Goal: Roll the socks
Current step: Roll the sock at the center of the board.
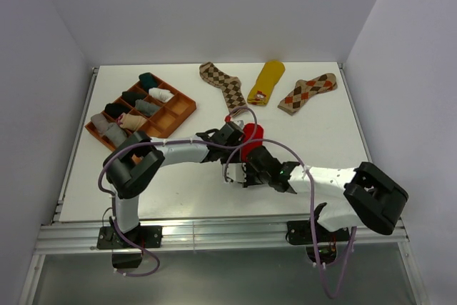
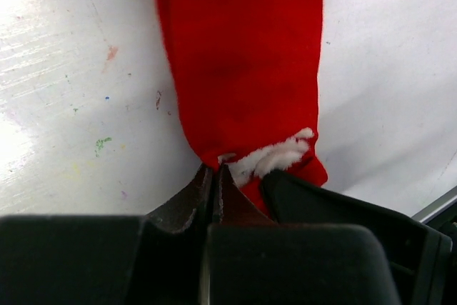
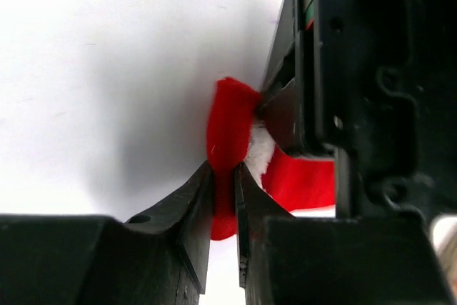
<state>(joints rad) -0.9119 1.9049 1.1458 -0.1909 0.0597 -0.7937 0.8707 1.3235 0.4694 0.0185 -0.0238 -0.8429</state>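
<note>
Red sock (image 2: 243, 69), edge nipped in left jaws, fold between right jaws

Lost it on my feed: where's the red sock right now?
Top view: the red sock lies near the middle of the table, pinched between the left hand and right hand, with a brown argyle sock nearest, just beyond it.

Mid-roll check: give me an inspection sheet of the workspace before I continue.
Surface: white table, faint stains.
Job's things: red sock at centre, pinched by both tools; argyle socks and yellow sock flat at far side; rolled socks in orange tray.
Clutter: orange tray, far left, some compartments empty.
Tools: left tool shut on red sock; right tool shut on red sock.
Cables: purple cables loop along both arms.
Surroundings: white walls, metal rail at near edge.
</note>
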